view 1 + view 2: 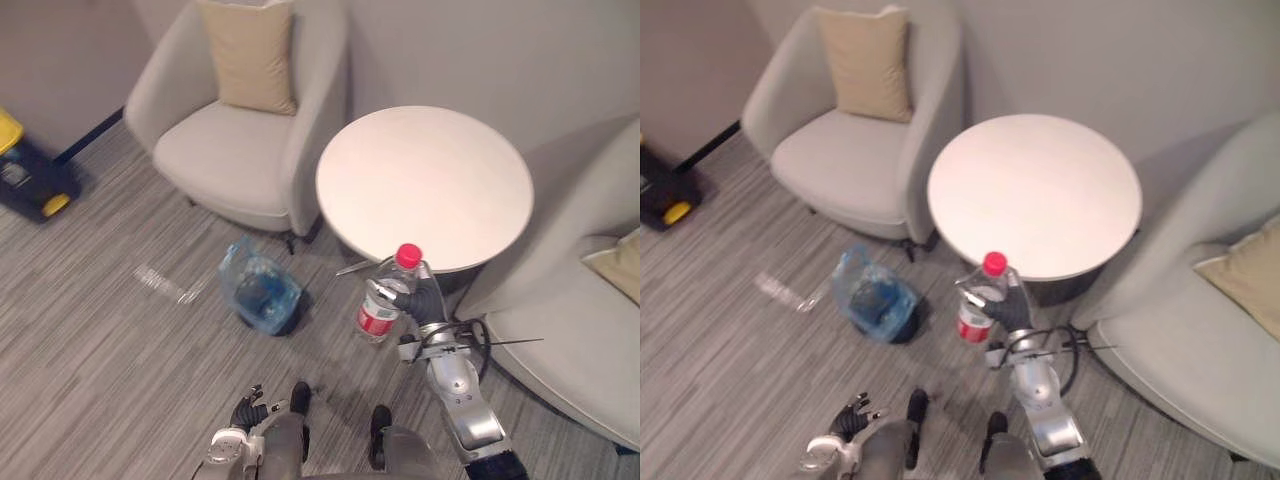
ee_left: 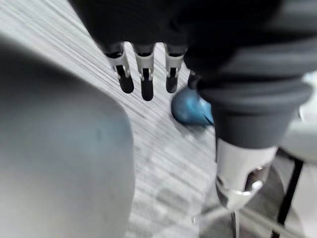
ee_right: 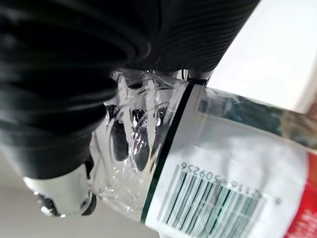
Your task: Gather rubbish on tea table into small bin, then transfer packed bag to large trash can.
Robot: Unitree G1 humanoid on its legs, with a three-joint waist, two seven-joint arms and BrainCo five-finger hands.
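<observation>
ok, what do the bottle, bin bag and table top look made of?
The bottle looks like thin clear plastic, likely PET: see-through, crinkled, printed label, red cap. The bag: thin translucent blue plastic film, wrinkled, glossy. The table: smooth matt off-white top, perhaps laminate or painted wood; can't tell which.
</observation>
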